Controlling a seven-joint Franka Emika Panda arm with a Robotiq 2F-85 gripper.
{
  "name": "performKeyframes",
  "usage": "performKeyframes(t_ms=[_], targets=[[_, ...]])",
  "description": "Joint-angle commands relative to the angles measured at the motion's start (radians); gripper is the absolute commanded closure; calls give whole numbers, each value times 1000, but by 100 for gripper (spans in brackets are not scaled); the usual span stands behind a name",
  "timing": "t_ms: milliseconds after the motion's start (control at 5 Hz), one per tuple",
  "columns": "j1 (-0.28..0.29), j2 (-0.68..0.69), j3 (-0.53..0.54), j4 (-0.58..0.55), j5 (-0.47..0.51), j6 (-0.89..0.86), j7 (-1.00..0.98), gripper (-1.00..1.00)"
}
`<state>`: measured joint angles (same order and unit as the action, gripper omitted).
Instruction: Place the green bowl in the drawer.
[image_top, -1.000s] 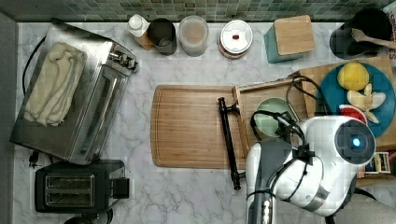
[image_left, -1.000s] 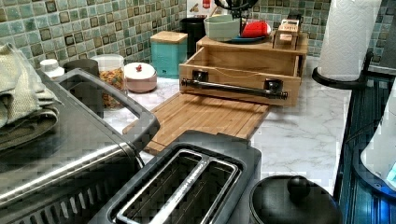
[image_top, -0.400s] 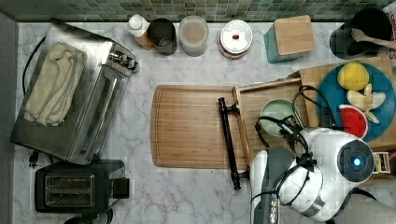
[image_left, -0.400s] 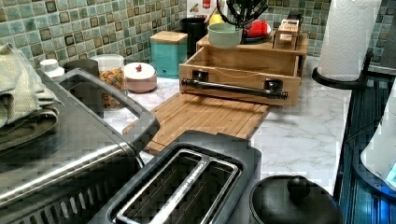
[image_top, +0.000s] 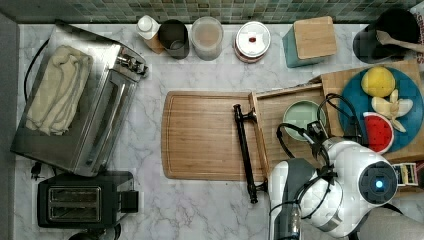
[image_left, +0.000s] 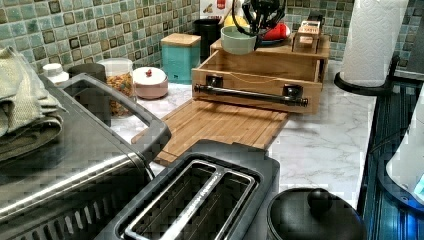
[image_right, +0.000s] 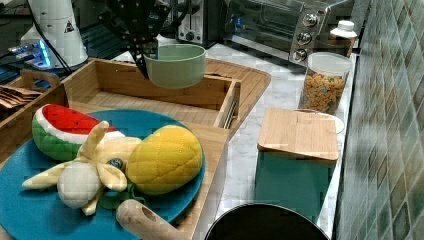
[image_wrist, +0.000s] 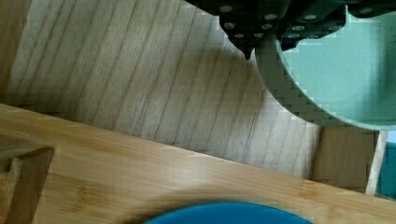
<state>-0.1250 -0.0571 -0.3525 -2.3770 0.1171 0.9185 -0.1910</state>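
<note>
The jaws grip the bowl (image_right: 176, 65) by its rim, one finger (image_right: 141, 63) on the outside of the wall at the right view's left; the gripper (image_right: 145, 56) hangs from above w/ black cables looped round it. The bowl is held upright in the air, above the drawer (image_right: 150, 107) and not touching its floor. In the left view the bowl (image_left: 238, 39) sits above the drawer's (image_left: 260, 80) back edge, level w/ the plate behind it. In the top view the bowl (image_top: 302, 118) is over the drawer's (image_top: 275, 130) half nearer the plate (image_top: 412, 95), the gripper (image_top: 318, 131) at its rim on the arm side. The wrist view shows the bowl (image_wrist: 341, 70) clamped at the rim, the bare wood drawer floor (image_wrist: 154, 88) below it.

Drawer is pulled open, its dark bar handle (image_top: 245, 150) lying over the edge of the cutting board (image_top: 205, 135). The plate, w/ toy watermelon (image_right: 65, 127), banana (image_right: 95, 160) and a yellow fruit (image_right: 165, 157), rests on the wood top just beside the drawer.

Also on the marble surface (image_top: 200, 210): toaster oven (image_top: 85, 110) w/ a folded cloth (image_top: 57, 97) on top, black toaster (image_top: 82, 200), jars along the tiled wall, teal canister w/ wood lid (image_top: 310, 40).
</note>
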Motion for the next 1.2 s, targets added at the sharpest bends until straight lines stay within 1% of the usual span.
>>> performKeyframes(t_ms=[200, 400, 600, 800, 1000, 1200], targets=[[-18, 73, -39, -54, 96, -34, -84, 100], [-17, 97, -38, -74, 145, 9, -106, 100], [-30, 139, -47, -65, 171, 16, -133, 100], [-45, 152, -57, -65, 150, 15, -152, 100], [-47, 158, -59, -52, 137, -40, -124, 100], [-46, 162, -61, -85, 117, 41, -108, 100]])
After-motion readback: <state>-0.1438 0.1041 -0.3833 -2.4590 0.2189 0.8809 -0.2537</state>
